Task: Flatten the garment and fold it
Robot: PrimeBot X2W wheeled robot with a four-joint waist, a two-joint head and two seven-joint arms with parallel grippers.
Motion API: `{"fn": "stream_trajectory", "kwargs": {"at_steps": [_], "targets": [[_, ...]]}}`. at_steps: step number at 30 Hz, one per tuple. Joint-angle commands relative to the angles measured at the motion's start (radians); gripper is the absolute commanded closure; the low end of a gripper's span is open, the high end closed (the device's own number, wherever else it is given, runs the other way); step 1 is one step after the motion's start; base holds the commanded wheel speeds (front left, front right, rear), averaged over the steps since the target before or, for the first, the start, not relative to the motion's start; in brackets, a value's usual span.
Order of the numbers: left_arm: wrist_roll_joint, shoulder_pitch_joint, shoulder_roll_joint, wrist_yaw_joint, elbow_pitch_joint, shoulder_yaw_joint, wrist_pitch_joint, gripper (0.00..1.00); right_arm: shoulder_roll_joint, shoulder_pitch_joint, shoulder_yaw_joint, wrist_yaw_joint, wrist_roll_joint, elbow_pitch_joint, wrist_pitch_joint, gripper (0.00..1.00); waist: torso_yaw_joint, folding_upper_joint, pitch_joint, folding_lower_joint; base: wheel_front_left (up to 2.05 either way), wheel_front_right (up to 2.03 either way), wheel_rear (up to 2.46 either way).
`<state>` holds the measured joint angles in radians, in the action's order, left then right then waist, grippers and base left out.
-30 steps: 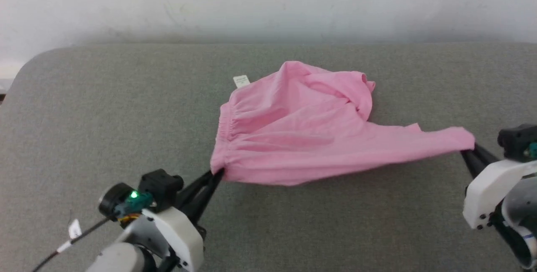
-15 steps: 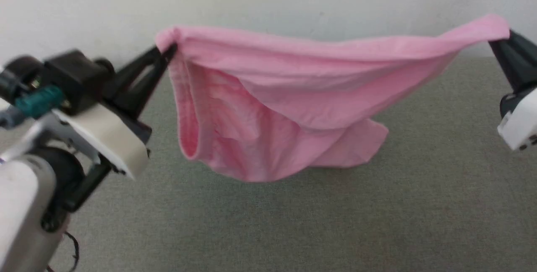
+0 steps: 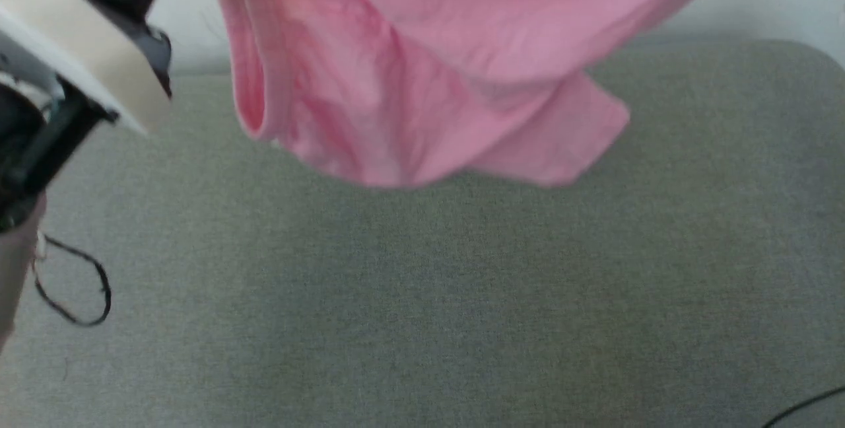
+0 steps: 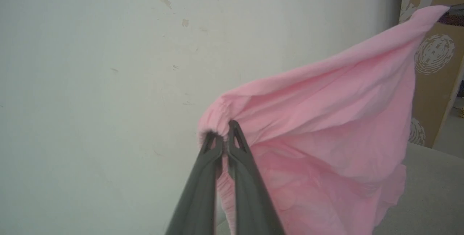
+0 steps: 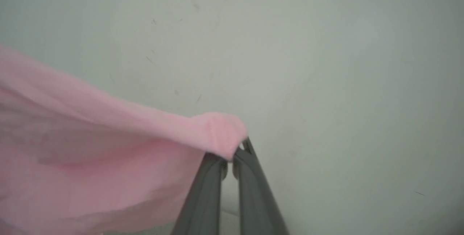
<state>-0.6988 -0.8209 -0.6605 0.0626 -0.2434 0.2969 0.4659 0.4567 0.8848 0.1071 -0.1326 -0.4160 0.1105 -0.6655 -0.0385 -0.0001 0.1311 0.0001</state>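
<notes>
Left gripper (image 4: pixel 222 135): mine, clamped tight on the garment (image 3: pixel 409 71) at its gathered waistband (image 4: pixel 217 113).
Right gripper (image 5: pixel 235 153): mine, pinching the opposite corner.
Garment: slung between both, sagging above the grey surface (image 3: pixel 462 296).

Soft, even light, no glare. In the head view the thin light pink shorts (image 3: pixel 409 71) smear with motion blur above a faint shadow on the grey woven surface (image 3: pixel 462 322); the cream wrist casing (image 3: pixel 79 51) sits out of focus.
</notes>
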Motion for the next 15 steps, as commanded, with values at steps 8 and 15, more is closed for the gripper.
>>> {"fn": "stream_trajectory", "kwargs": {"at_steps": [8, 15], "targets": [[0.035, -0.267, 0.072, 0.022, 0.219, 0.021, -0.022, 1.0, -0.023, 0.3, 0.063, 0.002, 0.103, -0.25, 0.152, 1.0, -0.037, 0.0001, 0.271, -0.0001, 0.0, 0.0, 0.0], [0.096, -0.448, 0.139, 0.026, 0.461, 0.016, -0.17, 1.0, -0.112, 0.459, 0.061, 0.002, 0.201, -0.473, 0.334, 1.0, -0.049, 0.0001, 0.38, -0.0001, 0.0, 0.0, 0.0]]}}
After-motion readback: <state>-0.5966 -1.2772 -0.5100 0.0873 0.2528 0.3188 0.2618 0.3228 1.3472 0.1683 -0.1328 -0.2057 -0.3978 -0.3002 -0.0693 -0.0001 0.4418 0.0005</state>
